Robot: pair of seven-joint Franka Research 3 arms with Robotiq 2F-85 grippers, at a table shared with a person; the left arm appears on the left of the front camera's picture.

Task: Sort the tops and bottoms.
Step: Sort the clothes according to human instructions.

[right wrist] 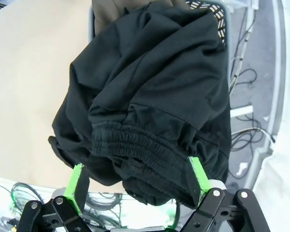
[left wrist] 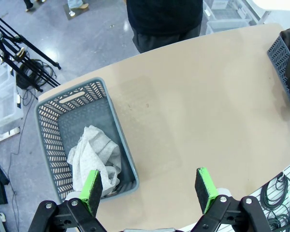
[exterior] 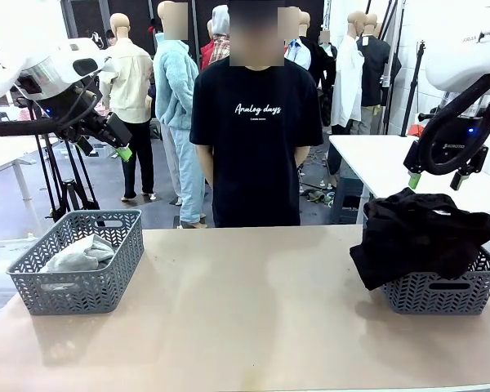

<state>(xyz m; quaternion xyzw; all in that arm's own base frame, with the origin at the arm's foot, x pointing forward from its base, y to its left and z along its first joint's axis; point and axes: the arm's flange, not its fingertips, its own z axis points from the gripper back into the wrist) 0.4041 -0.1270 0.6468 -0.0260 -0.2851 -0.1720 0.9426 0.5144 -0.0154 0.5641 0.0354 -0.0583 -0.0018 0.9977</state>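
The black garments (exterior: 420, 233) lie heaped at the right of the front frame, a thick, soft, crumpled pile with a gathered elastic waistband showing in the right wrist view. They fill and overflow the right grey basket (exterior: 441, 294), one fold hanging down over its left wall toward the table (exterior: 253, 310). A strip of dark brown cloth (right wrist: 111, 12) peeks out beneath them at the top of the right wrist frame. At the left of the front frame the light grey garment (exterior: 77, 255) sits crumpled, pale, low inside the left grey basket (exterior: 73, 269).

Between the two baskets the tan tabletop lies bare, and a person in a black T-shirt (exterior: 257, 139) stands behind its far edge at frame centre.

The right gripper (exterior: 435, 175) hangs just above the black heap, jaws spread wide and empty, not touching the cloth. The left gripper (exterior: 106, 140) is raised at upper left, above and behind the left basket, also spread wide and empty.
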